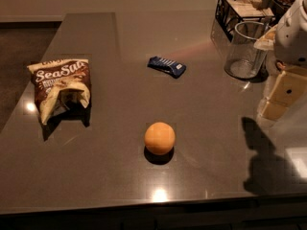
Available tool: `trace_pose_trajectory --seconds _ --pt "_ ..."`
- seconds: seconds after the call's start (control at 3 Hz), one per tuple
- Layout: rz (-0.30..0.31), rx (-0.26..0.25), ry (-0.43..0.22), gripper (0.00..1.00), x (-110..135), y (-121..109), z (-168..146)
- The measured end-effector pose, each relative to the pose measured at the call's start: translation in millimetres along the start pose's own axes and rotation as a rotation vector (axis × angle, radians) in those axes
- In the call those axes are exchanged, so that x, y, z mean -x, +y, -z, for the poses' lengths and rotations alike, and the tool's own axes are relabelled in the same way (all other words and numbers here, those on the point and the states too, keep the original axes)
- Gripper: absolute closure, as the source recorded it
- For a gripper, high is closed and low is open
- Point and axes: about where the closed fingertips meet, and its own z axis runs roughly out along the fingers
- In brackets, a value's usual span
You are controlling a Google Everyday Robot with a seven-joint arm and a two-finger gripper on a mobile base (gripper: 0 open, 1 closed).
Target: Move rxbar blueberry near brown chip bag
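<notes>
The bar (167,66) lies flat on the dark counter (115,176), toward the back and about mid-width, skewed so its long side runs up-left to down-right. The bag (61,87) sits well apart from it at the left, crumpled and half upright. The gripper (280,99) hangs at the far right edge, high over the counter beside a glass (245,51), well clear of the bar; whether it is spread or closed I cannot tell from here. Nothing looks grasped yet, so I'd say the job in hand is the reach and pick. To do it well the gripper should travel left past the glass without clipping it, come down from above, and turn to close across the bar's narrow width, since a flat wrapper will likely slide if nudged from the side. An orange ball (159,138) sits nearer the front, off the straight line from bar to bag, so carrying along the back of the counter should miss it. Setting down just right of the bag, not touching, avoids toppling it.
</notes>
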Motion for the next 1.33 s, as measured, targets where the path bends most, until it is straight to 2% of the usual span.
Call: trace_pose_trajectory --seconds 0.67,1.0,1.33 --pt "-0.003 0.015 -0.013 0.0 3.7 -5.1 -0.8" --pt "-0.019 0.044 -0.073 0.0 31.1 -31.3 -17.2" --pt "-0.04 0.06 -0.121 0.0 68.7 -65.5 -39.5"
